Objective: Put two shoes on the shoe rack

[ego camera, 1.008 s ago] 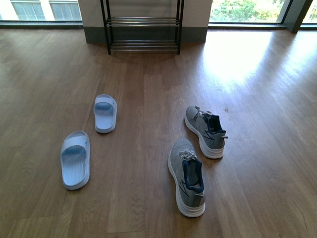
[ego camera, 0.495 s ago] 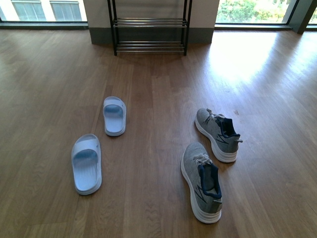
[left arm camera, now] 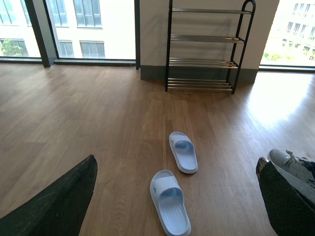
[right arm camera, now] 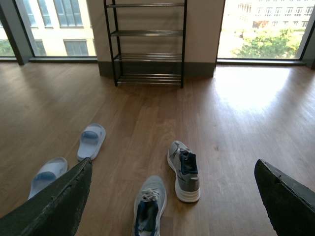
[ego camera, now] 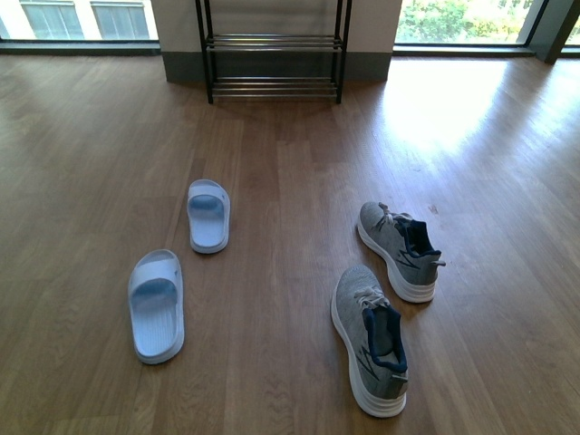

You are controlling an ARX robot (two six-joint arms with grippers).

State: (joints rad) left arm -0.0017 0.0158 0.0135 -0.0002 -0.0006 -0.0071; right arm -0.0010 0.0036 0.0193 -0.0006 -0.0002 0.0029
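Note:
Two grey knit sneakers lie on the wooden floor at the right: the near one (ego camera: 372, 340) and the far one (ego camera: 399, 249), also in the right wrist view (right arm camera: 147, 206) (right arm camera: 183, 169). Two pale blue slide sandals lie at the left: the near one (ego camera: 156, 304) and the far one (ego camera: 208, 214), also in the left wrist view (left arm camera: 170, 201) (left arm camera: 183, 151). The black shoe rack (ego camera: 275, 50) with chrome bars stands against the far wall. My left gripper (left arm camera: 174, 196) is open short of the sandals, pointing level toward the rack. My right gripper (right arm camera: 172, 196) is open short of the sneakers, pointing level toward the rack. Neither holds anything.
Large windows (ego camera: 82, 18) line the far wall on both sides of a pale wall section behind the rack. Bright sunlight falls on the floor (ego camera: 444, 100) at the right.
The view has shifted: shoes and rack moved right and slightly down in the picture, mostly between the earliest frame and the middle one. The shoes have not moved on the floor.

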